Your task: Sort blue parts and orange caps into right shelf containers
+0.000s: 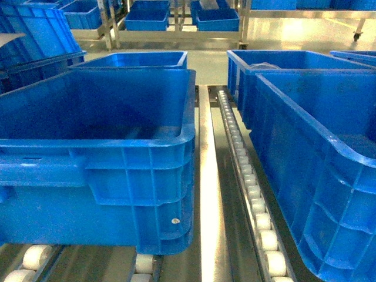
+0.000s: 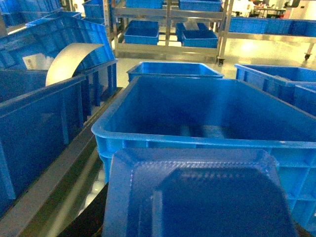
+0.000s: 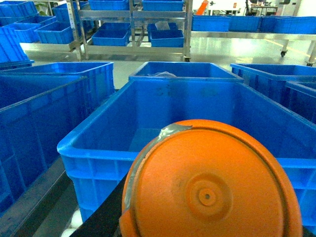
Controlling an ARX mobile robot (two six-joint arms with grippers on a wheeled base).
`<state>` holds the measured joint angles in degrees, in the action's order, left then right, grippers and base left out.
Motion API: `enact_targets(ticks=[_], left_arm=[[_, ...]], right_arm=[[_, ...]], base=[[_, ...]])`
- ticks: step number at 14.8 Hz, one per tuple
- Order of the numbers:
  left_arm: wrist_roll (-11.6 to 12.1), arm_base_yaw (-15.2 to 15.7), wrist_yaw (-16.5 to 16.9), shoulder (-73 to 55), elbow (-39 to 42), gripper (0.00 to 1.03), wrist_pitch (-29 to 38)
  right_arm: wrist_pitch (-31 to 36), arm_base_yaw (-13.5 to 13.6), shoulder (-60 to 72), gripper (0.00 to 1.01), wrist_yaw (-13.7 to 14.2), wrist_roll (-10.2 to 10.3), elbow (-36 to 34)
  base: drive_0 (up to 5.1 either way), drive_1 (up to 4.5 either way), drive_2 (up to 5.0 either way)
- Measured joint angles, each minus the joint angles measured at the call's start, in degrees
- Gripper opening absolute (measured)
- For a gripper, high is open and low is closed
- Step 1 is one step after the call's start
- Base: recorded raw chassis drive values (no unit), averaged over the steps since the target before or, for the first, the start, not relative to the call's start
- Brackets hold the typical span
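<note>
Two pieces sat close to my wrist cameras: a blue part (image 2: pixel 197 197) on the left, an orange cap (image 3: pixel 210 182) on the right, each short of its container (image 3: pixel 98 150). Neither was dropped yet, I judged; jaws hidden, couldn't tell

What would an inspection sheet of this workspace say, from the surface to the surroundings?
Surface: steel shelf with white roller tracks.
Job's things: blue containers stand on the shelf; a blue part fills the bottom of the left wrist view, an orange cap the bottom of the right one.
Clutter: curled pale sheet among the bins at the left.
Fingers: hidden behind the part and the cap; grip cannot be told.
Cables: nothing seen.
Surroundings: far racks of blue bins across a shiny floor.
</note>
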<state>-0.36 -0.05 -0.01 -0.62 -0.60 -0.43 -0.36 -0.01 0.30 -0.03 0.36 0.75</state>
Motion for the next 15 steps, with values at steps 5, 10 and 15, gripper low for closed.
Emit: enact_targets(ticks=[5, 10, 15], left_arm=[[0.0, 0.0, 0.0, 0.0, 0.0, 0.43, 0.0], [0.0, 0.0, 0.0, 0.0, 0.0, 0.43, 0.0], [0.0, 0.0, 0.0, 0.0, 0.0, 0.43, 0.0]], right_arm=[[0.0, 0.0, 0.0, 0.44, 0.0, 0.0, 0.0], [0.0, 0.0, 0.0, 0.44, 0.0, 0.0, 0.0], [0.0, 0.0, 0.0, 0.44, 0.0, 0.0, 0.0]], base=[[0.0, 0.00, 0.0], [0.0, 0.00, 0.0], [0.0, 0.00, 0.0]])
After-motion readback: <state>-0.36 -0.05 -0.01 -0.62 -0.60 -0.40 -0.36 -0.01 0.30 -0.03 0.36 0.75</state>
